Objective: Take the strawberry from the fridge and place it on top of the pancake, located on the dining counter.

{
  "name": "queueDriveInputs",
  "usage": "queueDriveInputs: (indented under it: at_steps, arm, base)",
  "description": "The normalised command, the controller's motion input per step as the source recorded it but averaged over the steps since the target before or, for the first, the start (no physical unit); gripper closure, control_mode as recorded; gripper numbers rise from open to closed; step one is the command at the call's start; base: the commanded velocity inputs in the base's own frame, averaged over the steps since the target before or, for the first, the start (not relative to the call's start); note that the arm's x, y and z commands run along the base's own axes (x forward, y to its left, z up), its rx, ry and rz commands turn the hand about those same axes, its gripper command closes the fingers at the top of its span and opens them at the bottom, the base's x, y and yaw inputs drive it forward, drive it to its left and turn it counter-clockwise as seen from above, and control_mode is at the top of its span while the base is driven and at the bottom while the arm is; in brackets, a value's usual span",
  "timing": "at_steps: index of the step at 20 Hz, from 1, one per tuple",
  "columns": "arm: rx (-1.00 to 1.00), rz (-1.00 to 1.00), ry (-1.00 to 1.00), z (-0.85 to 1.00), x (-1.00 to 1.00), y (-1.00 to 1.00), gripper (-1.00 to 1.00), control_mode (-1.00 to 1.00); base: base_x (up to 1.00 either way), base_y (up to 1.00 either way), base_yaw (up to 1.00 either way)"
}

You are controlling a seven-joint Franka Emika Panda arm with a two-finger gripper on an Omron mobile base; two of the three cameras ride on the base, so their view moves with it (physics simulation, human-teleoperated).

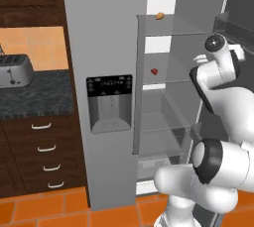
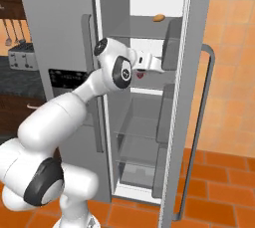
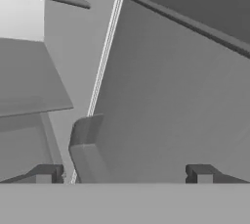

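The fridge (image 1: 104,32) stands with its right door swung open, so its glass shelves show. The strawberry (image 1: 154,71), tiny and red, lies on a middle shelf; in the right base view the strawberry (image 2: 141,75) peeks out just under my hand. My gripper (image 2: 160,64) is at that shelf's height, a little above and to the right of the berry, pointing at the door's grey bin (image 3: 161,96). The gripper (image 3: 122,176) is open, its fingertips (image 3: 46,174) far apart with nothing between them. The pancake and the dining counter are out of view.
A small orange-brown oval item (image 1: 159,16) lies on the top shelf. The open door (image 2: 194,97) with its long handle (image 2: 206,122) and bins stands close on the right. A toaster (image 1: 15,70) sits on the dark wall counter (image 1: 39,94) to the left.
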Motion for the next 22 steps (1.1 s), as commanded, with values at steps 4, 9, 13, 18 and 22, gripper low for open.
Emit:
queueDriveInputs:
  at_steps: [4,9,13,18,22]
  arm:
    - [0.12,0.04,-0.09,0.04,-0.08,-0.9,-1.0,-1.0]
    - [0.09,0.13,-0.05,0.0,-0.64,-0.16,-1.0,-1.0]
    - [0.06,0.16,0.0,-0.06,-0.87,0.72,-1.0,-1.0]
    - [0.11,0.14,0.0,-0.14,-0.69,0.92,-1.0,-1.0]
    - [0.11,0.13,0.0,-0.11,-0.64,0.98,-1.0,-1.0]
  base:
    - [0.0,0.0,0.0]
    - [0.0,0.0,0.0]
    - [0.0,0.0,0.0]
    - [0.0,0.0,0.0]
    - [0.0,0.0,0.0]
